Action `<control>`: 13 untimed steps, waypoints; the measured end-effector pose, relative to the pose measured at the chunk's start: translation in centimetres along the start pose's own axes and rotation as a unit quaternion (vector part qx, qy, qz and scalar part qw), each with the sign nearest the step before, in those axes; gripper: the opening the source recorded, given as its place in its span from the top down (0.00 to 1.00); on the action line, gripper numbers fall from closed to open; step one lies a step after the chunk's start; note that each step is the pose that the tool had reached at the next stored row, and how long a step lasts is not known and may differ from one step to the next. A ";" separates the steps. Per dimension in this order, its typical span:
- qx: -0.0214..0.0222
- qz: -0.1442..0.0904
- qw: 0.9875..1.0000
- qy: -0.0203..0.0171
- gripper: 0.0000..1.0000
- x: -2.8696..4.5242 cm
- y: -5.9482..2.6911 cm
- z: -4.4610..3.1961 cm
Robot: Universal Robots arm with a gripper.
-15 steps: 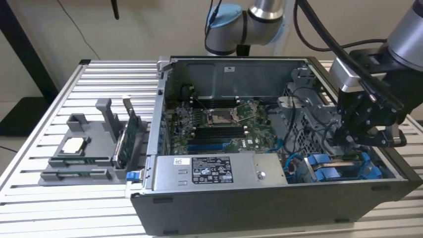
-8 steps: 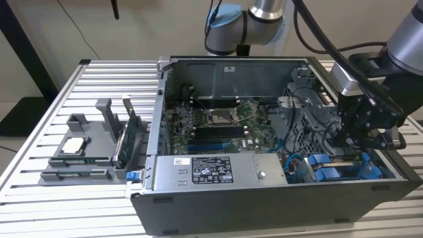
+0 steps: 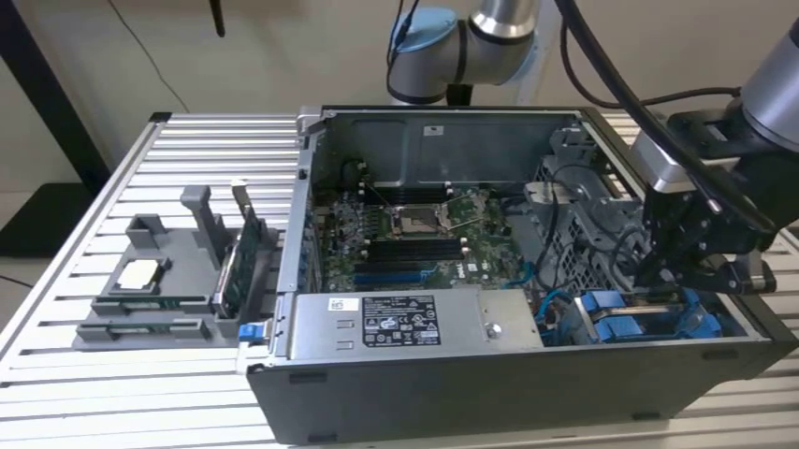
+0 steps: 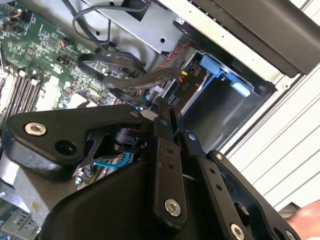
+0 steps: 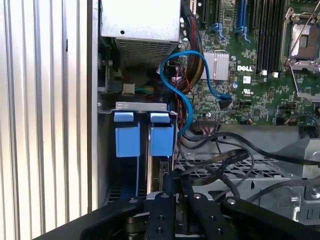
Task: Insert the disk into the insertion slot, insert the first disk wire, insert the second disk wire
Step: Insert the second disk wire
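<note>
The silver-grey disk in its bright blue plastic carrier frame [image 5: 161, 140] stands on edge in the insertion slot of the dark grey metal drive cage [image 5: 135, 106], its long axis running level along the bay, at the open computer case's [image 3: 525, 383] corner nearest the exterior view's right. The black end effector [image 3: 661, 285] hangs just above it; its fingers most likely grip something. The case rests on a ribbed aluminium table [image 3: 75, 374] before a beige wall [image 3: 299, 47].

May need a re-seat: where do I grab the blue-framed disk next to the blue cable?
Probably pinch the disk's blue end tab across its thin width, coming straight in through the case's open side. Only its upper edge shows past the drive cage; its broad faces sit between bay walls.
</note>
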State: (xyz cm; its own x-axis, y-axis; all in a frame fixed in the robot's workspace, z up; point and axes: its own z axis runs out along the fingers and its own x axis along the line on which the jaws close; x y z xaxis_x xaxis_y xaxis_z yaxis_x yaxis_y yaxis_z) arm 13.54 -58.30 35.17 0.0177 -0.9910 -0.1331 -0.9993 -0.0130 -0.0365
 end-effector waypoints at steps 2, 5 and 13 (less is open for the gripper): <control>0.000 0.000 1.000 0.000 0.84 0.22 -0.07 0.06; 0.000 0.001 1.000 0.000 0.84 0.40 -0.11 0.15; 0.000 0.002 1.000 0.000 0.84 0.42 -0.12 0.19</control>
State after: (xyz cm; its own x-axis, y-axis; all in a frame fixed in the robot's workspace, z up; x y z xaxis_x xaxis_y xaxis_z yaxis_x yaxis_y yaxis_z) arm 13.67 -58.69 34.92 0.0136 -0.9910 -0.1331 -0.9993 -0.0088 -0.0365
